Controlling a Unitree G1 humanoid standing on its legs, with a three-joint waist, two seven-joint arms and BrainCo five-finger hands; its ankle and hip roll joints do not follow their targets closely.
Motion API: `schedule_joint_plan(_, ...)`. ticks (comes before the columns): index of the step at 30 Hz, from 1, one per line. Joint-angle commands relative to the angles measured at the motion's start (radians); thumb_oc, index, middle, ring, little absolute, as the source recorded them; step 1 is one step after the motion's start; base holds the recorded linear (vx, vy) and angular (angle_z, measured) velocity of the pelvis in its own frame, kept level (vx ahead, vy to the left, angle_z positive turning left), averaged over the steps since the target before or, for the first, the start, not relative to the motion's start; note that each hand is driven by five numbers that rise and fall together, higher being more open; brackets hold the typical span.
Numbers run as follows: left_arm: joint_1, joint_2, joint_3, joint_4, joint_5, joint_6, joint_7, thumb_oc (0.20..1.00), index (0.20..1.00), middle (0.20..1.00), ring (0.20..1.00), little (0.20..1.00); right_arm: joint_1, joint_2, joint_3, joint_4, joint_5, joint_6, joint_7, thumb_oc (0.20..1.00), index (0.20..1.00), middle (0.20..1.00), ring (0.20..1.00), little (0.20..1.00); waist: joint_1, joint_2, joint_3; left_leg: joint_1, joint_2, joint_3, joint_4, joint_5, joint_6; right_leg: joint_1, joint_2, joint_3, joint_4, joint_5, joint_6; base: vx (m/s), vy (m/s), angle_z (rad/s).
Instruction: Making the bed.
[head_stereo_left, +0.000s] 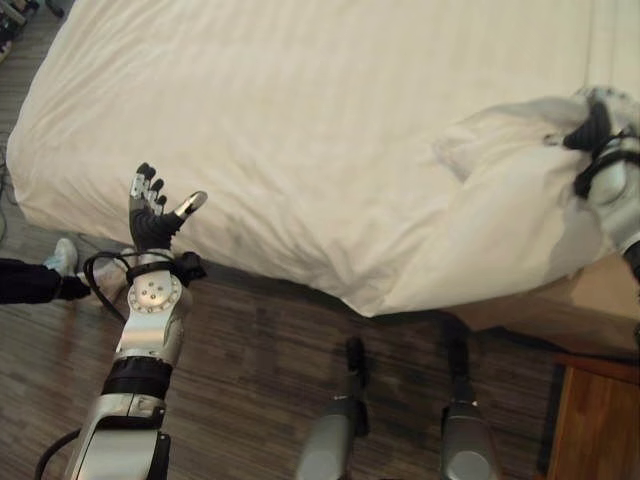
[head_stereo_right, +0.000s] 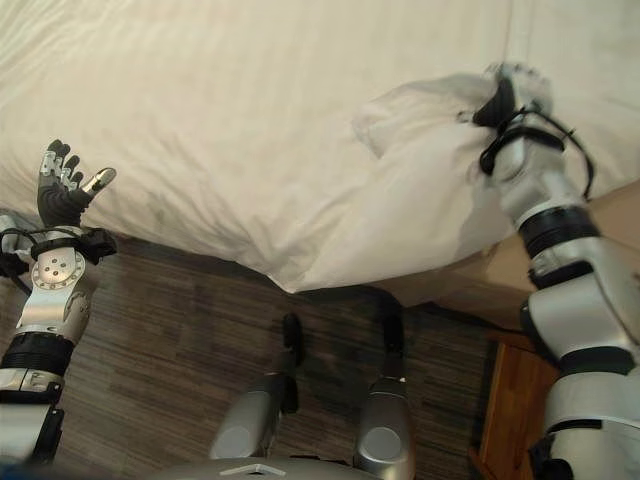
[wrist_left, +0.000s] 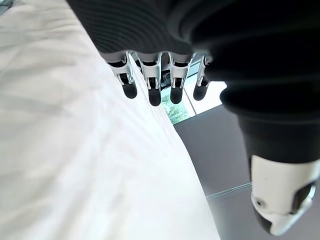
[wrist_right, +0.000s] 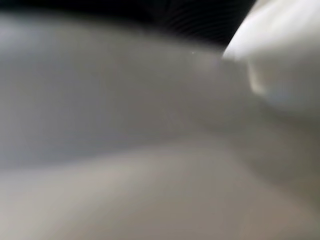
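The duvet (head_stereo_left: 300, 130) covers the bed, its bunched corner (head_stereo_right: 420, 150) lying at the robot's right, so the right hand (head_stereo_right: 512, 95) is the nearer. That hand is buried in the folds and its fingers are closing. The left hand (head_stereo_left: 150, 210) hovers spread and empty, just off the bed's near edge, well apart from the corner

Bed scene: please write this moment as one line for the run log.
stage: making bed | right hand: in bunched white duvet, fingers closing | left hand: open, empty, by bed edge | duvet corner overhangs bed edge
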Motion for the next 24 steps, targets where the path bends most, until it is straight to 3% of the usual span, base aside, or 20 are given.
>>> schedule_joint_plan(1, 0.029, 0.020, 0.035, 0.001, 0.030, -0.031, -0.010, 1.000, 1.000, 1.000, 1.000, 1.000, 0.084, 0.016, 0.023, 0.045, 0.013, 0.016, 0.003, 0.200, 0.200, 0.200, 0.200, 0.200, -0.020, -0.102, -0.080, 0.083, -0.046, 0.058, 0.006, -0.172, 0.005, -0.030, -0.011, 0.063, 0.013, -0.090, -0.035, 0.02, 0.037, -0.06)
schedule_joint_plan(2, 0.049, 0.004, 0.037, -0.018, 0.035, -0.027, -0.012, 1.000, 1.000, 1.000, 1.000, 1.000, 0.151, 0.033, -0.018, 0.025, 0.019, 0.016, 0.003, 0.200, 0.200, 0.200, 0.200, 0.200, -0.024, -0.109, -0.081, 0.099, -0.045, 0.063, 0.006, -0.179, 0.008, -0.017, -0.011, 0.065, 0.013, -0.093, -0.034, 0.10, 0.125, -0.06)
schedule_joint_plan(3, 0.004, -0.023, 0.004, 0.058, 0.108, 0.030, -0.006, 1.000, 1.000, 1.000, 1.000, 1.000, 0.285, 0.118, -0.077, -0.010, -0.012, 0.018, -0.002, 0.200, 0.200, 0.200, 0.200, 0.200, -0.054, -0.116, -0.098, 0.144, -0.043, 0.077, 0.006, -0.200, 0.015, 0.011, -0.006, 0.080, 0.013, -0.094, -0.031, 0.08, 0.114, -0.05)
schedule_joint_plan(14, 0.103, -0.101, 0.031, 0.050, 0.134, 0.066, -0.007, 1.000, 1.000, 1.000, 1.000, 1.000, 0.612, 0.127, -0.254, -0.101, -0.087, 0.027, 0.004, 0.200, 0.200, 0.200, 0.200, 0.200, -0.133, -0.161, -0.148, 0.269, -0.022, 0.167, 0.006, -0.244, 0.028, 0.078, 0.006, 0.147, 0.013, -0.092, -0.021, 0.03, 0.027, -0.35)
schedule_joint_plan(15, 0.117, -0.110, 0.037, 0.041, 0.135, 0.069, -0.009, 1.000, 1.000, 1.000, 1.000, 1.000, 0.654, 0.129, -0.285, -0.100, -0.085, 0.030, 0.002, 0.363, 0.363, 0.363, 0.363, 0.363, -0.153, -0.164, -0.151, 0.285, -0.018, 0.177, 0.006, -0.250, 0.028, 0.090, 0.006, 0.154, 0.013, -0.095, -0.018, 0.00, -0.044, -0.47)
schedule_joint_plan(16, 0.141, -0.129, 0.042, 0.038, 0.139, 0.074, -0.012, 1.000, 1.000, 1.000, 1.000, 1.000, 0.715, 0.149, -0.326, -0.080, -0.081, 0.034, -0.004, 1.000, 1.000, 1.000, 1.000, 1.000, -0.174, -0.164, -0.160, 0.293, -0.014, 0.190, 0.006, -0.249, 0.027, 0.091, 0.008, 0.165, 0.013, -0.091, -0.021, 0.00, -0.065, -0.20)
schedule_joint_plan(21, 0.101, -0.173, -0.002, 0.089, 0.120, 0.080, 0.006, 1.000, 1.000, 1.000, 1.000, 1.000, 0.763, 0.164, -0.351, 0.185, -0.090, 0.095, -0.022, 1.000, 1.000, 1.000, 1.000, 1.000, -0.217, -0.144, -0.142, 0.310, -0.014, 0.212, 0.006, -0.246, 0.022, 0.091, 0.009, 0.179, 0.018, -0.091, -0.027, -0.05, -0.066, -0.25)
schedule_joint_plan(24, 0.080, -0.183, -0.022, 0.097, 0.082, 0.068, 0.008, 1.000, 1.000, 1.000, 1.000, 1.000, 0.795, 0.131, -0.408, 0.377, -0.054, 0.134, -0.021, 1.000, 1.000, 1.000, 1.000, 1.000, -0.238, -0.111, -0.127, 0.304, -0.018, 0.214, 0.006, -0.242, 0.016, 0.085, 0.007, 0.184, 0.016, -0.095, -0.033, -0.05, -0.048, -0.23)
